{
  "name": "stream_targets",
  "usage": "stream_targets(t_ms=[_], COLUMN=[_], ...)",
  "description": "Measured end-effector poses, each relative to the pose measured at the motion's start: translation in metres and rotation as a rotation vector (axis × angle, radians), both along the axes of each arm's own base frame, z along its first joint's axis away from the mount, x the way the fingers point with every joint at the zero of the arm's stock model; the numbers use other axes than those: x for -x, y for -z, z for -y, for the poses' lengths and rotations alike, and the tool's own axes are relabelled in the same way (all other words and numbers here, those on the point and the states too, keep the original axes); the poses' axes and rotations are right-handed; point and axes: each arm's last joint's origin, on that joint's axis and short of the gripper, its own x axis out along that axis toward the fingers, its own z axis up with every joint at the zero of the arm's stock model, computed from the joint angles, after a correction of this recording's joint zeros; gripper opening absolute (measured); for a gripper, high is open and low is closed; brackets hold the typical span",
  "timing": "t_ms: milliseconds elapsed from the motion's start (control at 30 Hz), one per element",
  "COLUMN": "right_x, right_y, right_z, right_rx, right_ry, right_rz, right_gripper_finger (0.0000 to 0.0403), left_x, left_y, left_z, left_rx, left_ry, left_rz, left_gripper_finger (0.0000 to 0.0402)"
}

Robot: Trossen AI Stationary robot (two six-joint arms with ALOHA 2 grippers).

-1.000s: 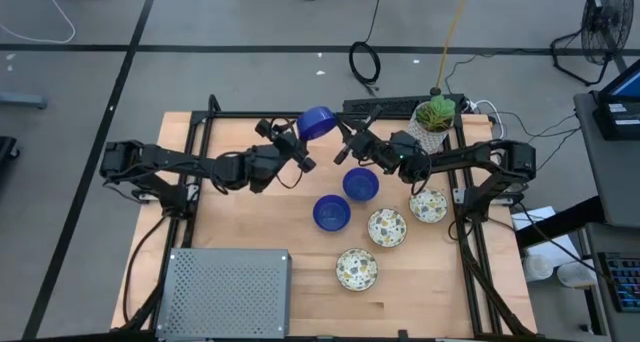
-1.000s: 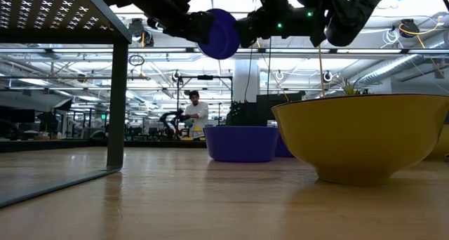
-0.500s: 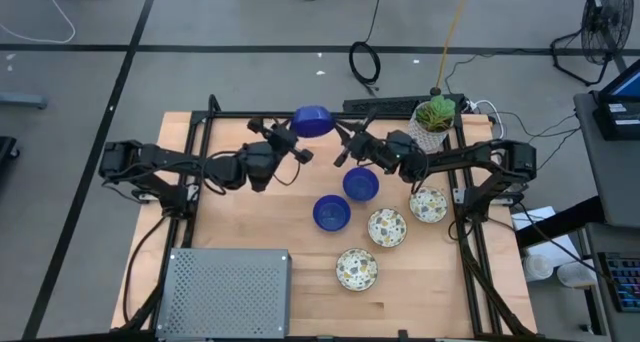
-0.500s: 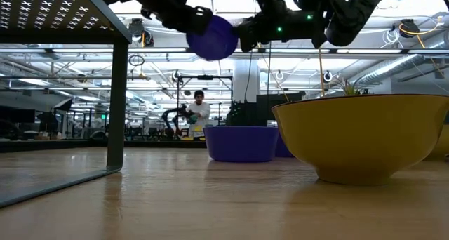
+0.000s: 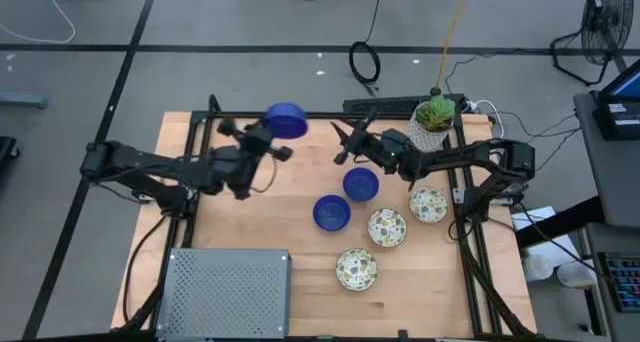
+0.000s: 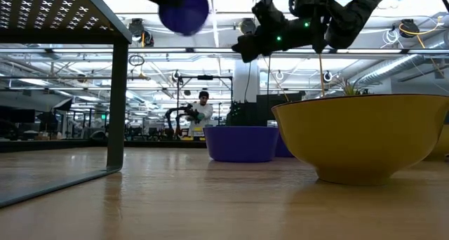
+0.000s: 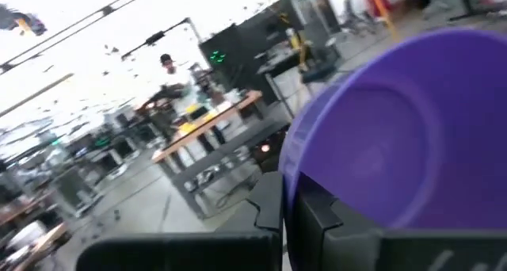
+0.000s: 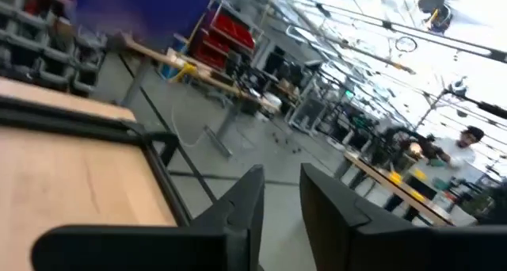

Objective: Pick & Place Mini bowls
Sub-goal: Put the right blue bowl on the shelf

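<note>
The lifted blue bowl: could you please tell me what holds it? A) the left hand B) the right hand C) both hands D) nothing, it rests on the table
A: the left hand is shut on the blue bowl held above the table's far edge, while the right hand is apart from it.

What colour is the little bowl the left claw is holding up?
Solid deep blue. The bowl in the left claw shows best from the left wrist view.

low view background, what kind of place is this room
Probably a robotics lab or workshop: long rows of ceiling lights, benches crowded with equipment, a person working at one, and red parts bins on shelving.
</note>
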Motion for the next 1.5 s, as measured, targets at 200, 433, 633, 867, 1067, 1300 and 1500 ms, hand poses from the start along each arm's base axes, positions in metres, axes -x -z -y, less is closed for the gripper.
stream_targets(t_ms=[200, 433, 633, 867, 1067, 1300, 1500], right_x=[0.001, 0.001, 0.001, 0.001, 0.001, 0.001, 0.001], right_y=[0.003, 0.002, 0.001, 0.001, 0.001, 0.000, -0.001], right_z=[0.002, 0.004, 0.003, 0.004, 0.004, 0.003, 0.003], right_rx=[-0.012, -0.012, -0.011, -0.011, -0.042, -0.042, -0.041], right_ry=[0.032, 0.034, 0.031, 0.032, 0.027, 0.023, 0.022], right_rz=[-0.031, -0.024, -0.020, -0.018, 0.006, 0.024, 0.027], right_gripper_finger=[0.0087, 0.0083, 0.0084, 0.0084, 0.0086, 0.0086, 0.0086], left_x=[0.043, 0.084, 0.094, 0.102, 0.109, 0.090, 0.067], left_y=[-0.031, -0.064, -0.067, -0.069, -0.073, -0.065, -0.056], left_z=[0.031, 0.055, 0.067, 0.085, 0.110, 0.156, 0.192], left_rx=[0.047, 0.136, 0.169, 0.221, 0.264, 0.168, 0.167], left_ry=[-0.021, 0.154, 0.237, 0.346, 0.473, 0.725, 1.268], left_rz=[0.042, 0.285, 0.335, 0.400, 0.418, 0.317, 0.134], left_gripper_finger=[0.0004, 0.0003, 0.0003, 0.0003, 0.0003, 0.0003, 0.0003])
